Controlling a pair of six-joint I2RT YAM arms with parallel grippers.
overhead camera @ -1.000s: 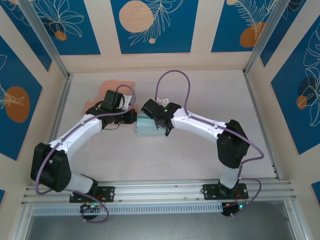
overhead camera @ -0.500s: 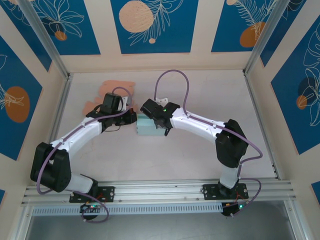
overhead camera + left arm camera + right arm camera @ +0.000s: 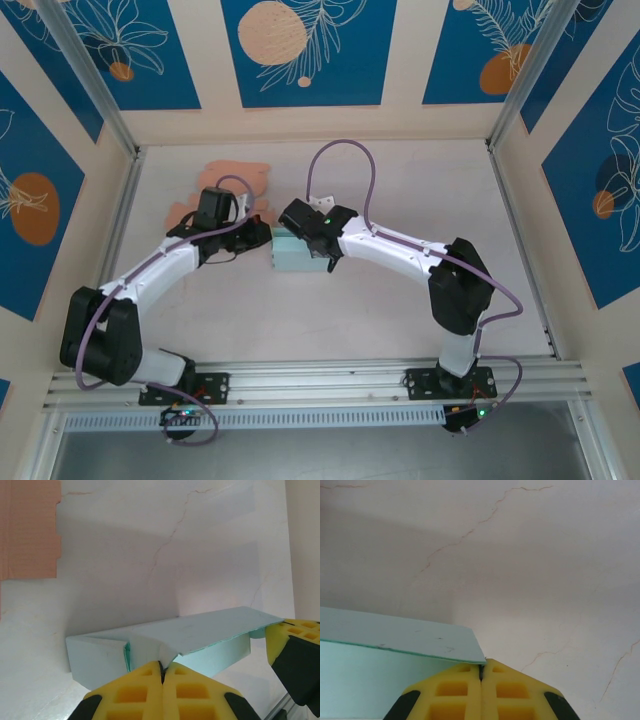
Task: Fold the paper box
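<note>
A pale green paper box [image 3: 292,256] lies near the middle of a white surface [image 3: 420,180], between two robot arms that reach in from the near edge. It is partly formed: a long, low, open shape with a broad top flap [image 3: 215,625] slanting loosely over it.

The left claw [image 3: 161,667] is at the box's left side, its yellow foam fingers pressed fully together. Their tips touch the flap's edge, which dips where they meet it. The right claw [image 3: 481,668] is at the box's right side, also fully closed, its tips against a corner of the same flap. It is not possible to tell whether either claw pinches any paper.

A salmon-pink corrugated cardboard sheet [image 3: 232,177] lies flat at the far left, apart from the box.

The box looks very light and thin, so it would probably slide or crumple under a firm push. Its creases should bend easily, while the panels between them look stiff enough to press on. The free edge of the flap seems the best place to take hold, with the other claw steadying a side wall.
</note>
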